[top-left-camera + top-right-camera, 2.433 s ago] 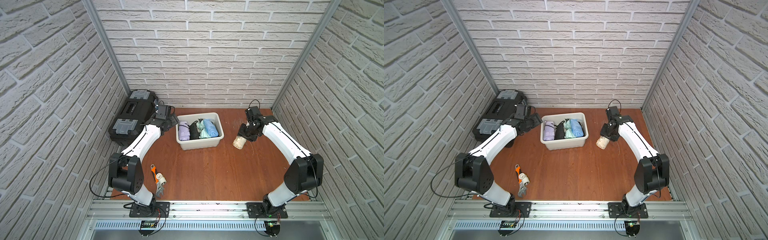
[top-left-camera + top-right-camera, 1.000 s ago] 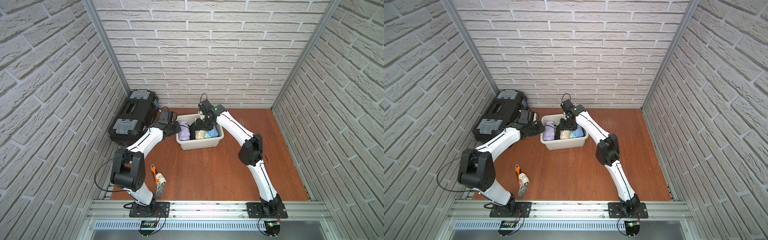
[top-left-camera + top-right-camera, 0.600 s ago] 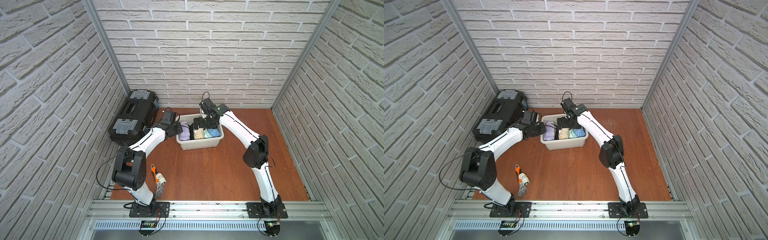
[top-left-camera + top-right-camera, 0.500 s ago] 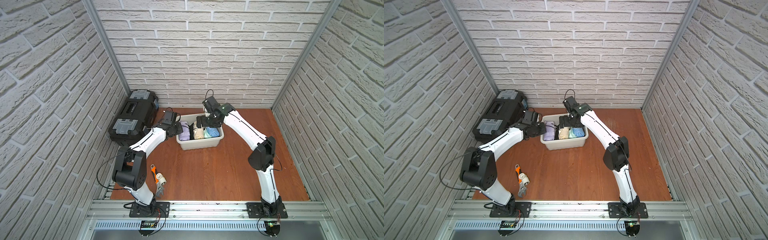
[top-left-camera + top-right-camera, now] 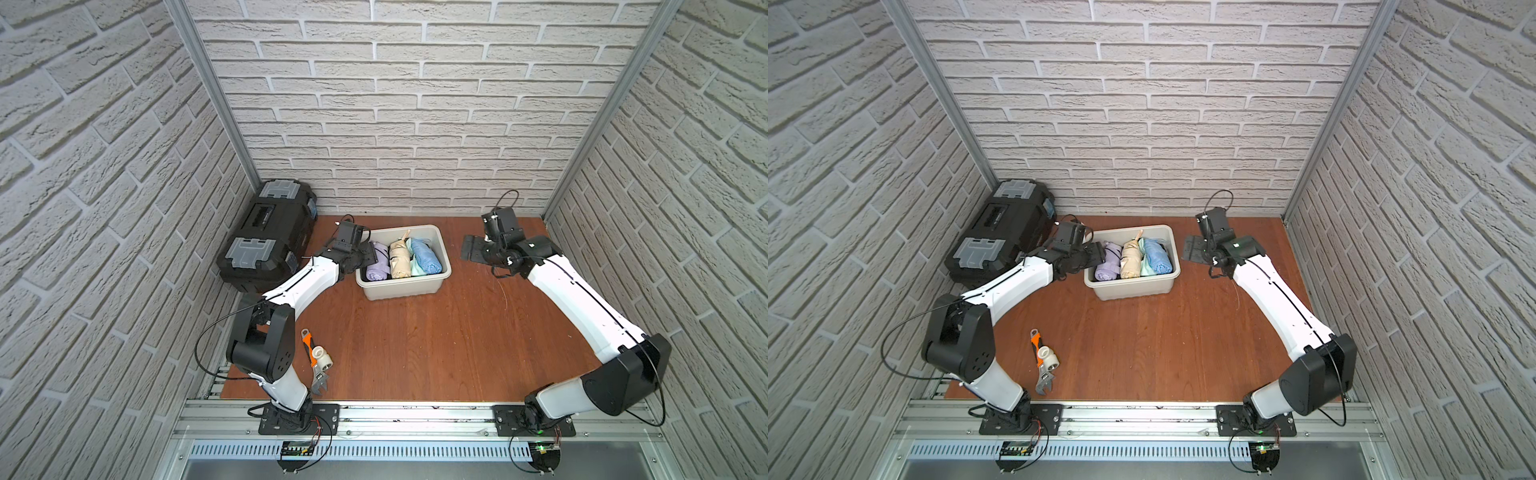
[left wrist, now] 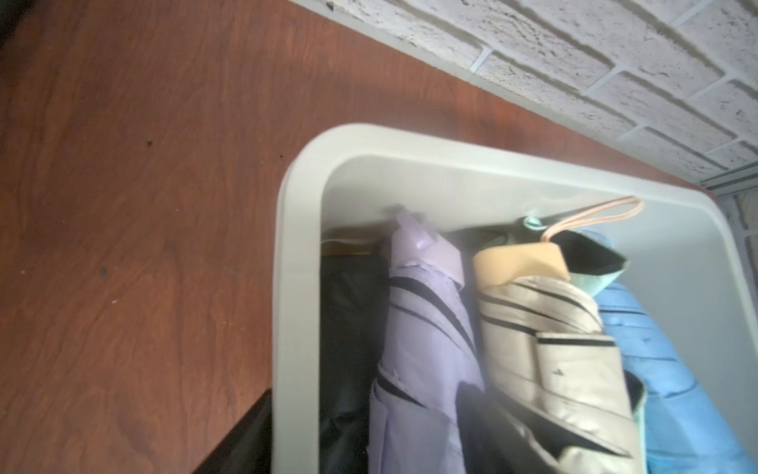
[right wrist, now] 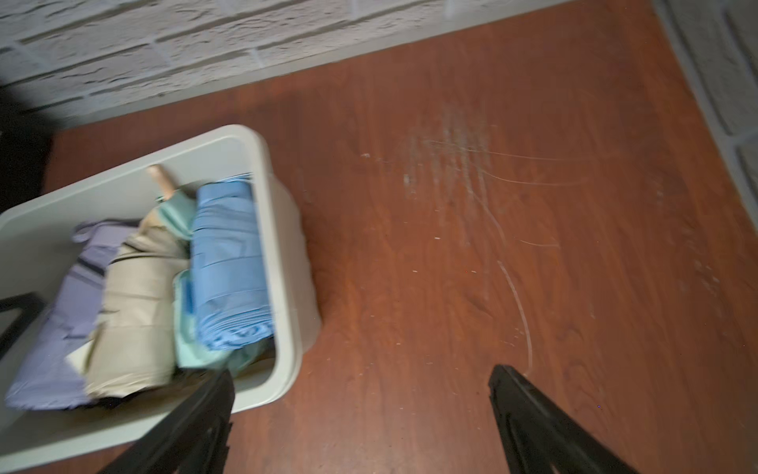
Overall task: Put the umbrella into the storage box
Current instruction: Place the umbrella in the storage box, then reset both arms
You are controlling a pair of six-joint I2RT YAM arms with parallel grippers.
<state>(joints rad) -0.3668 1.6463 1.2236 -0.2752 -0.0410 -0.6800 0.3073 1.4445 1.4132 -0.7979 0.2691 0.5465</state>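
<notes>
Reads as finished (beige umbrella [image 5: 398, 259] lying in storage box [image 5: 401, 289]), hence right pincer [image 7: 361, 371] spread, empty, beside box; cannot tell left pincer [image 5: 365, 254] at rim.

In both top views we look down from high over the front rail [image 5: 415, 417] toward the back wall [image 5: 415, 124], taking in the whole table [image 5: 415, 340]. Our wrist views sit close, both sharing the storage box [image 6: 295, 287]

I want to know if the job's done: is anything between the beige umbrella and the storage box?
Nothing visible does. The beige umbrella already lies inside the storage box, beside the lilac umbrella. The right end effector is open, apart from the box.
</notes>
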